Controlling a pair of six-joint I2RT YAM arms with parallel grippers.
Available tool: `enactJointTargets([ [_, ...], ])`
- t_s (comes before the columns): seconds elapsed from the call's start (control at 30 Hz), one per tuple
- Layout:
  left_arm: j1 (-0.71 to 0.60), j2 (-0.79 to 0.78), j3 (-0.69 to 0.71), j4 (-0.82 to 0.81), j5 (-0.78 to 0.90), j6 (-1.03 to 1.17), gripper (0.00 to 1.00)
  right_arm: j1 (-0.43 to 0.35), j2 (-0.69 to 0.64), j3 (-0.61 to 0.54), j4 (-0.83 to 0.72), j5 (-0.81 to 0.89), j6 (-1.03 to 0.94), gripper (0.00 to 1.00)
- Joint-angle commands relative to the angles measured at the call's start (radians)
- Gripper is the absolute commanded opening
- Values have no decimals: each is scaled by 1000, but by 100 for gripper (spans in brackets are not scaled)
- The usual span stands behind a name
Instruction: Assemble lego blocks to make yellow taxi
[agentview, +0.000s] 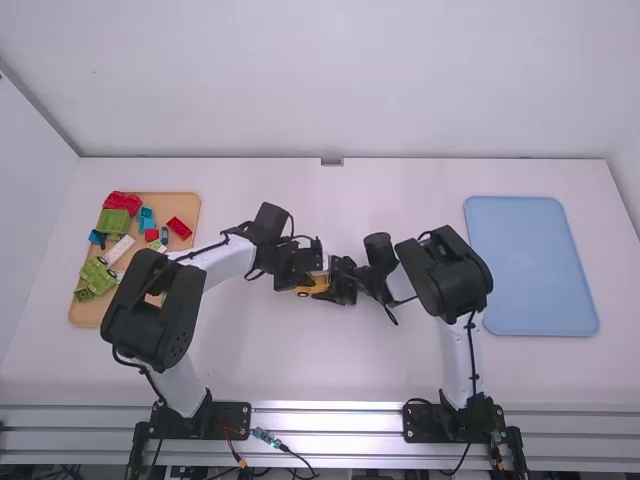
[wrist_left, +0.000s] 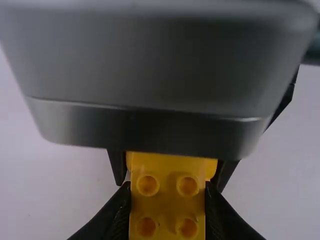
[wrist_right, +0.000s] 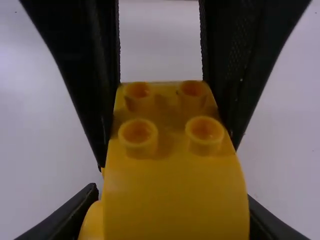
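Both grippers meet near the middle of the table (agentview: 300, 370), one on each side of the yellow block (agentview: 315, 288). The left gripper (agentview: 298, 282) comes in from the left; its fingers are parted only by the block's width and clasp it between them, studs showing in the left wrist view. The right gripper (agentview: 343, 281) comes in from the right; its fingers stand farther apart, on either side of the block's wider, rounded part, and have hold of it, though the block partly hides them. In the right wrist view, four studs lie at the end between the left gripper's fingers. Whether the block is a single piece or several joined, and whether it touches the table, cannot be told.

On the left of the table lies the wooden tray (agentview: 85, 312), bearing red, green, blue and white pieces. A red block (agentview: 180, 228) lies toward its far right corner, a white piece (agentview: 117, 250) near its middle, and a green piece (agentview: 98, 277) toward its near left part. On the right lies the blue tray (agentview: 530, 265), well apart from both grippers.
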Motion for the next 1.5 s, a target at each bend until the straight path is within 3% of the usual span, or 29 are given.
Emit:
enactJointTargets([
  [0.0,-6,49,-18,-14,-38,-20,2,0,15,-1,-8,34,-10,31],
  [0.6,-90,49,-17,-2,-121,-55,2,-23,15,-2,-7,34,-9,33],
  [1.13,-74,49,-18,1,-265,-117,1,-23,15,-8,-9,33,-14,33],
  [1.47,-66,50,-18,-8,-326,-103,2,-53,15,-42,-12,-51,-123,32],
])
